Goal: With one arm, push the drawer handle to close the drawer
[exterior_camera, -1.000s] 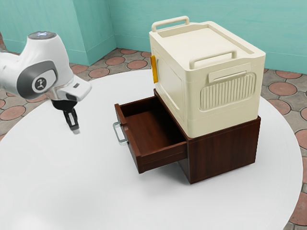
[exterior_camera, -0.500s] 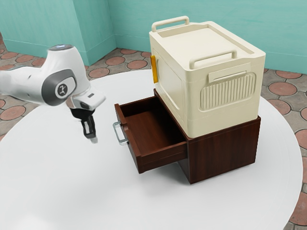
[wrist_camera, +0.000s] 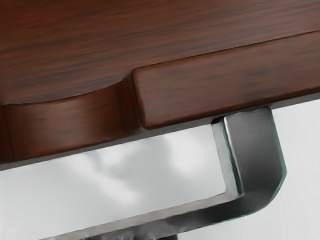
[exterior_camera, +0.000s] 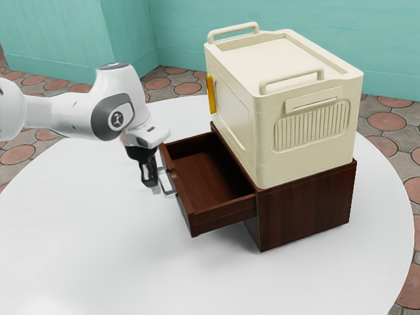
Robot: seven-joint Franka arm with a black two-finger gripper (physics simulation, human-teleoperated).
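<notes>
In the exterior view, the arm [exterior_camera: 72, 115] is reaching in from nine o'clock, and its gripper [exterior_camera: 155, 188] is pointing down at about nine o'clock from the drawer [exterior_camera: 184, 209]. I cannot tell whether the gripper is opening or closing, or how it is standing. It is hovering just beside the metal drawer handle [exterior_camera: 168, 193]; whether it is touching, I cannot tell.

The drawer is standing open, sticking out toward nine o'clock from the dark wooden cabinet [exterior_camera: 305, 207], and its inside is showing. The handle is sitting on the drawer front, at about nine o'clock from the drawer's middle.

In the wrist view, the handle's bar is running alongside the drawer front, with pale tabletop showing between them. A scooped notch [wrist_camera: 70, 117] is dipping into the front's upper edge.

A cream storage box [exterior_camera: 289, 111] is resting on the cabinet, carrying a yellow piece [exterior_camera: 210, 95] at its nine o'clock side. The cabinet is standing on a white round table [exterior_camera: 125, 262].
</notes>
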